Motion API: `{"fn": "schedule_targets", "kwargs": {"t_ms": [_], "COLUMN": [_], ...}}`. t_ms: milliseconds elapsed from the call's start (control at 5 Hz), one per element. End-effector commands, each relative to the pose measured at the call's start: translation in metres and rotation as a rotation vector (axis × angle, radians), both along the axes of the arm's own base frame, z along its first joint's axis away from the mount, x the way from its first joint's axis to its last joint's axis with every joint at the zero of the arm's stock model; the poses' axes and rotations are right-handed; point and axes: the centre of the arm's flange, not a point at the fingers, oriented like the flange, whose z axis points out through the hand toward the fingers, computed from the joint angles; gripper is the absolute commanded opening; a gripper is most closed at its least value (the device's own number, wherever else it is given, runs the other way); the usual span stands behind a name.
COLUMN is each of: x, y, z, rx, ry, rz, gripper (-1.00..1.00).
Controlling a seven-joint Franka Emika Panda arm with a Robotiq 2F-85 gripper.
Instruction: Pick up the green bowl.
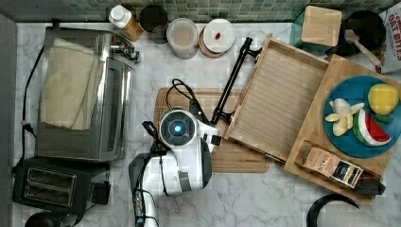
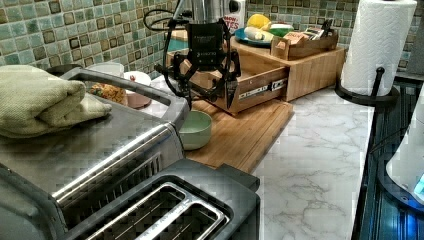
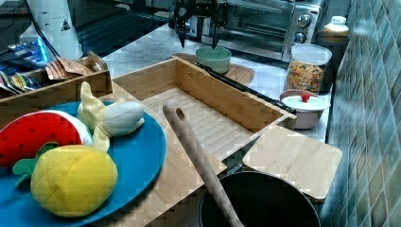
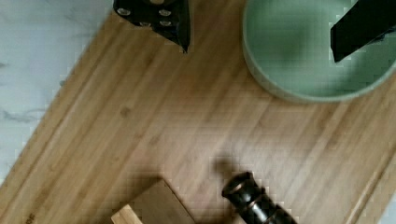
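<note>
Bowl: green bowl (image 2: 195, 129), round and smooth, sitting below the fingers on the bamboo board (image 2: 245, 137).
Gripper: gripper (image 2: 209, 95) hovering, fingers spread apart (nothing gripped).

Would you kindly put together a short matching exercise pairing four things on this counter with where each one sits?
Things:
1. green bowl
2. folded towel
3. toy watermelon slice
4. gripper

Places:
A. on the blue plate
B. on top of the toaster oven
C. open, above the bowl
D. on the wooden cutting board

Pairs: 1-D, 2-B, 3-A, 4-C
</note>
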Motion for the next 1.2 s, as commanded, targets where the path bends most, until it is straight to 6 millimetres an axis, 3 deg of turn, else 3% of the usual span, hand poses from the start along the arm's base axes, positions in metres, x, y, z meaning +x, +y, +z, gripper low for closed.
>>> {"fn": "schedule_targets", "kwargs": {"t_ms": [200, 600, 800, 1200], "x": [-0.025, -0.023, -0.025, -0.024], "y": [0.030, 0.039, 0.039, 0.030], "z": [-0.044, -0.053, -0.049, -0.040], "rx": [-0.033, -0.017, -0.027, -0.024], "ry": [0.024, -0.019, -0.034, -0.045], "rz": [0.035, 0.093, 0.063, 0.057], "gripper": [1.00, 1.00, -1.00, -1.00]}}
